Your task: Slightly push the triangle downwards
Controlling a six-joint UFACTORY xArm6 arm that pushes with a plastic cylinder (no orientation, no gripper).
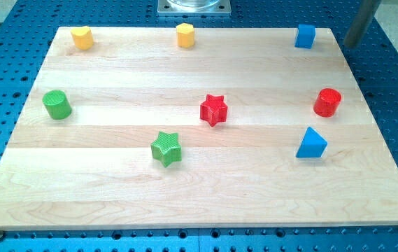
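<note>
The blue triangle (pixel 312 143) lies on the wooden board (pixel 115 196) at the view's right, below the red cylinder (pixel 327 102). My tip (pixel 351 44) is at the view's top right, just off the board's right edge. It stands to the right of the blue cube (pixel 305 36) and far above the triangle, touching no block.
A red star (pixel 213 110) lies near the board's middle and a green star (pixel 166 148) lower left of it. A green cylinder (pixel 57 104) is at the left. A yellow block (pixel 81 37) and a yellow hexagon (pixel 185 34) sit along the top edge.
</note>
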